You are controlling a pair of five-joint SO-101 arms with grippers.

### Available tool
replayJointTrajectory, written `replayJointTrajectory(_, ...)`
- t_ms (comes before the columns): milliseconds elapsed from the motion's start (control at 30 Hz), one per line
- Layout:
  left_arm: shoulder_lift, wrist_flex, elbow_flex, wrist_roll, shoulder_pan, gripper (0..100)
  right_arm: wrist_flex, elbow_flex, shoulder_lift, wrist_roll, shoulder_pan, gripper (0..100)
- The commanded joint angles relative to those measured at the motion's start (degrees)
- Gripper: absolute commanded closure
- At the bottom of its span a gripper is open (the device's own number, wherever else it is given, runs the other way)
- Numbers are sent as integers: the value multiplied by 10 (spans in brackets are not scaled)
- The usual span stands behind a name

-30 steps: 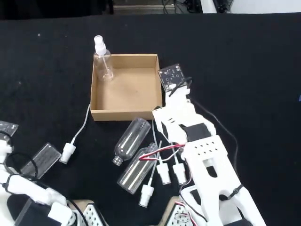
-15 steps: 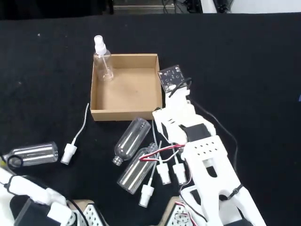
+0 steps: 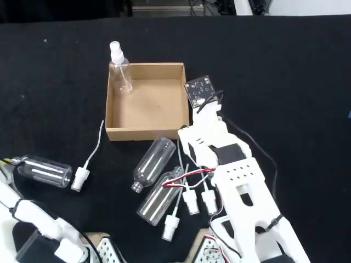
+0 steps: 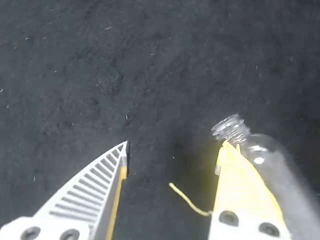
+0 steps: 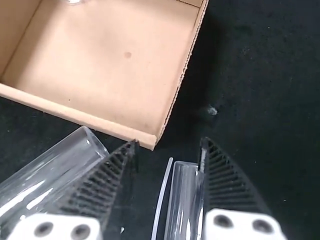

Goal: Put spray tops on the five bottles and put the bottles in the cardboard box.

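While the left pincer (image 4: pixel 174 146) gapes empty beside an uncapped bottle (image 3: pixel 44 170) on the table (image 3: pixel 285 66), capping seems in hand: next, grip that bottle; the right pincer (image 5: pixel 169 143) hangs open, empty, by the box (image 3: pixel 145 133).

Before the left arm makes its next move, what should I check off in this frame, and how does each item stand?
1. Opening of the left jaws: ok, open.
2. The uncapped bottle sits inside the gap of the left jaws: not ok; it lies beside the yellow jaw, outside the gap.
3. That bottle's neck is bare for a top: ok.
4. A loose spray top is near that bottle: ok, right beside it.
5. Room in the cardboard box: ok; one capped bottle stands in a corner.
6. The right jaws hold nothing: ok, open above two lying bottles.
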Motion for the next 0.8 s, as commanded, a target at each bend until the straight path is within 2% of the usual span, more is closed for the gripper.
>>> replayJointTrajectory(0,-4,193,-117,19,22,735,-14,-6,-23,6,-9,815)
replayJointTrajectory(100,-4,294,-143,42,59,735,-14,-6,-23,6,-9,815)
replayJointTrajectory(233,-4,333,-131,127,78,734,-14,-6,-23,6,-9,815)
replayJointTrajectory(367,-4,303,-95,198,71,692,-14,-6,-23,6,-9,815)
replayJointTrajectory(667,-4,284,-61,166,14,679,-14,-6,-22,33,-9,815)
replayJointTrajectory(767,-4,209,-17,167,3,678,-14,-6,-22,33,-9,815)
